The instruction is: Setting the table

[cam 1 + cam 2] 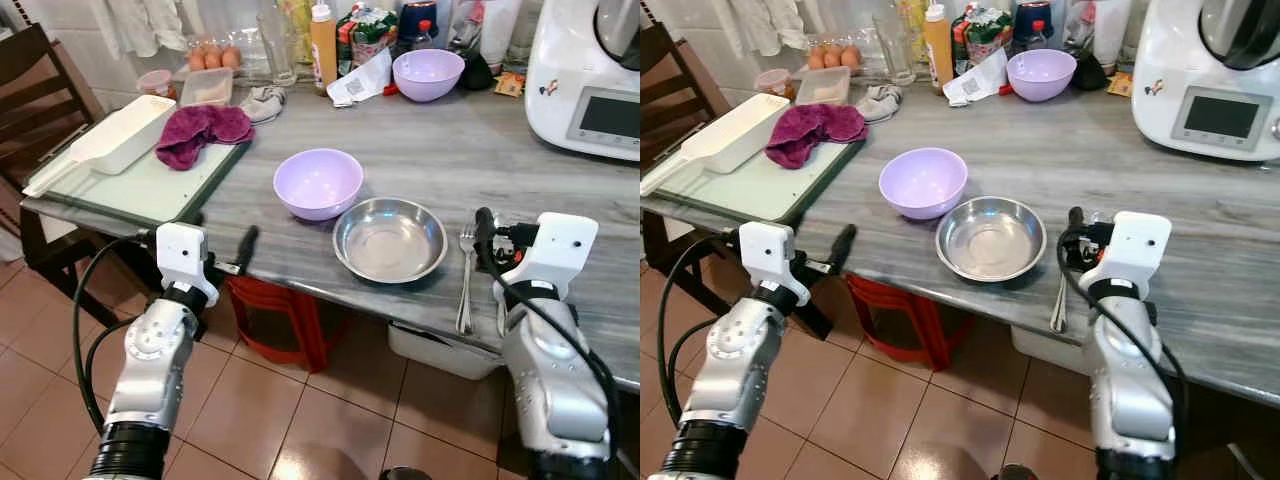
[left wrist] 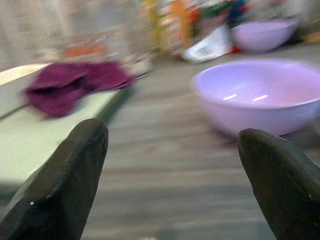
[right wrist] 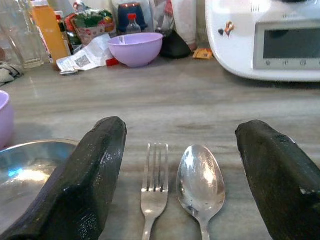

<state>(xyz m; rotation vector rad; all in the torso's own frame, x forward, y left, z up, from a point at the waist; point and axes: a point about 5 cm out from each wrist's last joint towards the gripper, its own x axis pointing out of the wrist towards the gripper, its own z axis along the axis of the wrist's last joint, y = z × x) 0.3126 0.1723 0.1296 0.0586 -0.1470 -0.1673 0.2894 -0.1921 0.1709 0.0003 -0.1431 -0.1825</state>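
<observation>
While the right tool [image 3: 181, 180] gapes wide, a shiny fork [image 3: 154, 187] and spoon [image 3: 201, 184] (steel) lie below.

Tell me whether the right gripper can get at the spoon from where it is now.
Probably yes. The right gripper is open, its fingers held level well above the spoon and the fork lying side by side on the counter. Nothing stands between them, but the fork lies close enough to get caught too.

The two eye views look from above, forward and down, at the desk [image 1: 420, 150] edge. The left wrist view sits low and close, facing the near lilac bowl [image 2: 260, 100]. The right wrist view looks low over the fork [image 3: 154, 185] and spoon [image 3: 201, 185]; the eye views share these.
</observation>
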